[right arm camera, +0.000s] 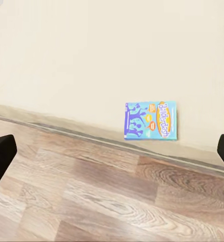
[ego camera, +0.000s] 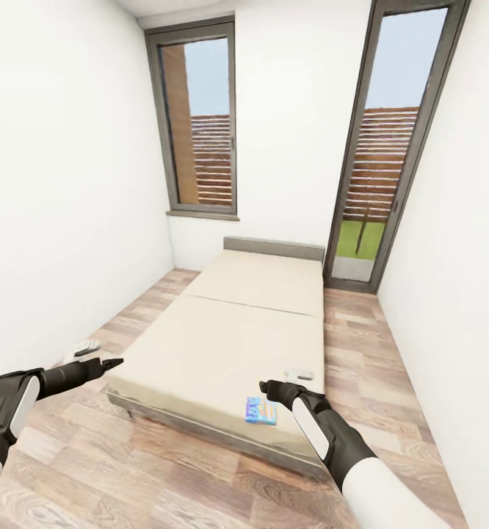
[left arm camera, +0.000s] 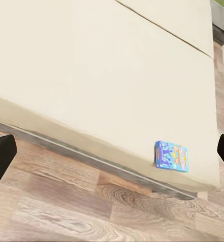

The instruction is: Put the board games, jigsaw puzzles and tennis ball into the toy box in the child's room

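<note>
a small flat blue cardboard game box with cartoon print [ego camera: 261, 411] is seen lying flat on the plain beige mattress of the wide dark-framed bed [ego camera: 222, 345], close to its foot edge and near one corner. it lies just below and slightly inboard of the right gripper [ego camera: 268, 387], near but not touched, and well apart across the bed from the left gripper [ego camera: 112, 363]. in the right wrist view the box [right arm camera: 150, 120] sits ahead between the two dark fingertips [right arm camera: 1, 154], which stand wide apart and hold nothing; the left gripper's fingertips [left arm camera: 2, 154] are likewise spread wide and empty, with the box [left arm camera: 171, 156] off toward one finger

the box is judged to be light, stiff and smooth-faced, so little force should be needed, though a glossy face may be slippery. since it lies flat on a soft surface, a hold across the two long thin edges is judged best, the fingers being pressed slightly into the mattress. the overhang at the bed edge might also be used

a wood-plank floor [ego camera: 164, 470] is seen beneath
</note>
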Controlling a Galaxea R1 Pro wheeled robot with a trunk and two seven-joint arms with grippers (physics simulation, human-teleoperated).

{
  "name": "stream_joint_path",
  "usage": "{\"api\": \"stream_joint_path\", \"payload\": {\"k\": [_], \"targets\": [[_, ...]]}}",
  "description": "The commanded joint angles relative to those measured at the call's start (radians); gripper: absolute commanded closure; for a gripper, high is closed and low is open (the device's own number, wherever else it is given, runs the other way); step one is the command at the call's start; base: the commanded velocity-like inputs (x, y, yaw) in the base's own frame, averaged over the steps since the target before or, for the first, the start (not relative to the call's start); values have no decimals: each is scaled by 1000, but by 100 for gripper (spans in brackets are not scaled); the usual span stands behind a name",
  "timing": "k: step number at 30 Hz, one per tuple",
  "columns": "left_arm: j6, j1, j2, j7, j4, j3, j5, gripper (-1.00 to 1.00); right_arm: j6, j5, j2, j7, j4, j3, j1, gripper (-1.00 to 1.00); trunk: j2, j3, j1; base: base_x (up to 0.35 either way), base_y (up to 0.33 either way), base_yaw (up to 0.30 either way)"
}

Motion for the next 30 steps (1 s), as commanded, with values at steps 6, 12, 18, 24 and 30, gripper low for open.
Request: {"api": "stream_joint_path", "payload": {"k": [6, 12, 18, 24, 30], "targets": [[7, -1, 0, 0, 0, 1, 6, -100, 2, -10, 0, -10, -1, 3, -1, -100, -2, 5, 1, -100, 159, -218], [7, -1, 0, 0, 0, 1, 6, -100, 2, -10, 0, -10, -1, 3, -1, -100, -2, 12, 1, -100, 159, -217], [7, -1, 0, 0, 0, 1, 6, -100, 2, -10, 0, -10, -1, 4, -1, -100, -2, 17, 1, -100, 159, -154], [7, -1, 0, 0, 0, 1, 5, -100, -17, -11, 0, -9, -7, 10, -1, -100, -2, 18, 1, -70, 159, -27], [7, -1, 1, 0, 0, 1, 5, -100, -28, -11, 0, -8, -9, 14, -1, -100, -2, 18, 1, -10, 161, -3]]}}
